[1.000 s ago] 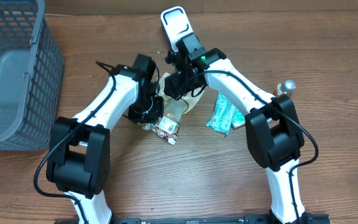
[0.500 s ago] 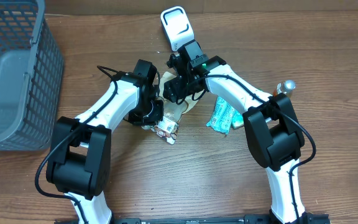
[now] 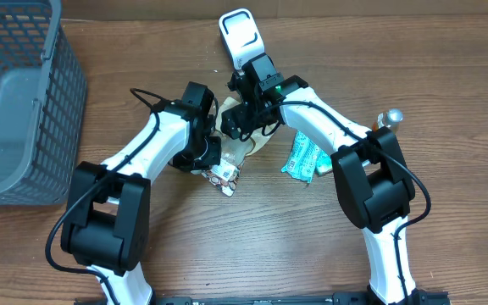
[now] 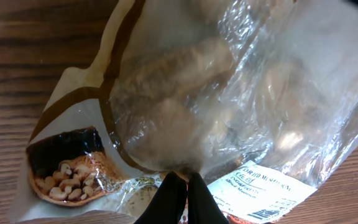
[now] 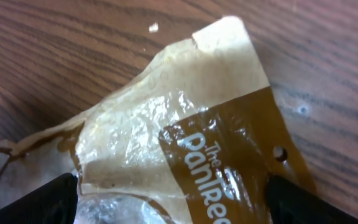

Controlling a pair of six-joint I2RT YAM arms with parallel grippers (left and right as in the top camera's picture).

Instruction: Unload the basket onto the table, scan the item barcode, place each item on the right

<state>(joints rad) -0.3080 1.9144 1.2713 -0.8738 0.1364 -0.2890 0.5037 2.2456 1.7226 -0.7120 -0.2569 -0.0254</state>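
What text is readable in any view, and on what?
"The" above "panIRe", cut off by the frame edge: brown band of the clear bag, right wrist view.
White sticker on that bag, left wrist view: print too blurred to read; part of a barcode shows.
Teal packet, overhead: print too small to read.

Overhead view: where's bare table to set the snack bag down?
Bare wood lies between the basket and the left arm, in front between both arm bases, and right of the scanner. It's crowded mid-table around the snack bag and teal packet.
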